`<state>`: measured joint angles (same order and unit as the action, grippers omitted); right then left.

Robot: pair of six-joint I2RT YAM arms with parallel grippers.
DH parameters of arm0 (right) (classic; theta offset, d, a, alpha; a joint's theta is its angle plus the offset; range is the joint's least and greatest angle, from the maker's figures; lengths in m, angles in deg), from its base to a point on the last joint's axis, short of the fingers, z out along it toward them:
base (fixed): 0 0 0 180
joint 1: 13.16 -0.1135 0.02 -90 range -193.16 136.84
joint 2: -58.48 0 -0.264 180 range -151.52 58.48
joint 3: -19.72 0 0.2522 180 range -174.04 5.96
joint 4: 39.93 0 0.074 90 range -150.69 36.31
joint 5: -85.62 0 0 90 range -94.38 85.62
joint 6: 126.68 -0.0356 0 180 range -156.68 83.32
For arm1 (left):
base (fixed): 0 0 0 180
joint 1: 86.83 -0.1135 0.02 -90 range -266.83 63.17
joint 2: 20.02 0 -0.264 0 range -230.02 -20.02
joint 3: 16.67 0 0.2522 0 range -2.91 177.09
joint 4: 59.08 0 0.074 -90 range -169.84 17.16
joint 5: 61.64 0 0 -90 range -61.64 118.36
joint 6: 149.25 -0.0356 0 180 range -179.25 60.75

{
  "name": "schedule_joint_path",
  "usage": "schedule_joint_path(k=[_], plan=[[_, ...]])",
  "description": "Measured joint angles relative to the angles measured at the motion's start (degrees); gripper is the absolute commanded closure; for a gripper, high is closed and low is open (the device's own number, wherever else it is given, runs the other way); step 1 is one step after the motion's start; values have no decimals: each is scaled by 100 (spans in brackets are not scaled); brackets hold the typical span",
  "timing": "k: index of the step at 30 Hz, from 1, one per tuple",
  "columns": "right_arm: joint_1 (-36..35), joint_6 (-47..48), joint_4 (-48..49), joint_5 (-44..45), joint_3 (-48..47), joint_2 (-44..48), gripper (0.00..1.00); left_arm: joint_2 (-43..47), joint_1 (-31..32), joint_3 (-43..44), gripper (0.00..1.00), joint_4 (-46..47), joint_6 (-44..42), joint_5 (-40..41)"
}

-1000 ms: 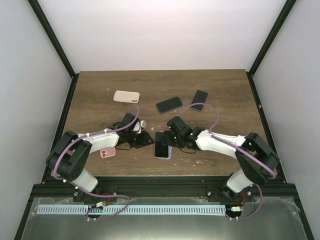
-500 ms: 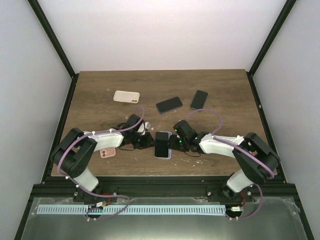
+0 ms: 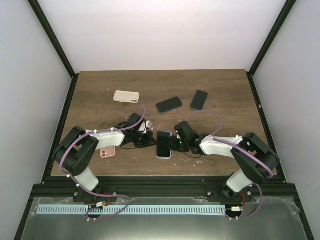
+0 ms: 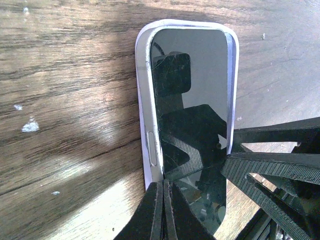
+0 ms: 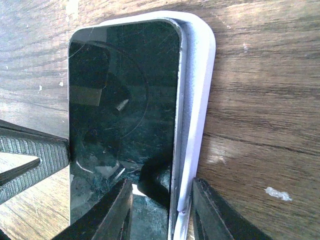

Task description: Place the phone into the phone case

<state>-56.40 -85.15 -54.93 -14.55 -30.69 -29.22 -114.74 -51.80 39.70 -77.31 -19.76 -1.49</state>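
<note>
The phone (image 3: pixel 164 144), black screen up, lies in a pale lavender phone case (image 3: pixel 163 157) near the table's front middle. In the left wrist view the phone (image 4: pixel 192 100) shows its silver side with a button above the case (image 4: pixel 142 75) wall. My left gripper (image 4: pixel 164 192) is shut with nothing between its fingers, tips against that edge; it sits left of the phone (image 3: pixel 150 141). My right gripper (image 5: pixel 161 210) stands narrowly open astride the other long edge, one finger over the screen (image 5: pixel 125 90), the other outside the case (image 5: pixel 200 90); it is right of the phone (image 3: pixel 176 144).
A beige case (image 3: pixel 126 96) lies at the back left. Two dark phones (image 3: pixel 169 104) (image 3: pixel 199 100) lie behind the work spot. A pink case (image 3: pixel 107 152) lies by my left arm near the front edge. White crumbs speck the wood.
The left gripper slid right to the phone's edge and shut. The right gripper came off the phone to its right edge and narrowed. The phone turned a little straighter.
</note>
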Motion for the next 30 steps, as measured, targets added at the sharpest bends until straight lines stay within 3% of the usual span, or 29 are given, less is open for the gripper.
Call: schedule_joint_path(k=[14, 22, 30], plan=[[22, 94, 17, -20, 4, -52, 67, -181, -7, 7, 93, 382, 79, -114], [81, 232, 48, 63, 11, -42, 62, -205, 44, 22, 73, 485, 63, 13], [278, 258, 133, 79, 70, 111, 62, -256, 74, 378, 71, 341, -2, 236]])
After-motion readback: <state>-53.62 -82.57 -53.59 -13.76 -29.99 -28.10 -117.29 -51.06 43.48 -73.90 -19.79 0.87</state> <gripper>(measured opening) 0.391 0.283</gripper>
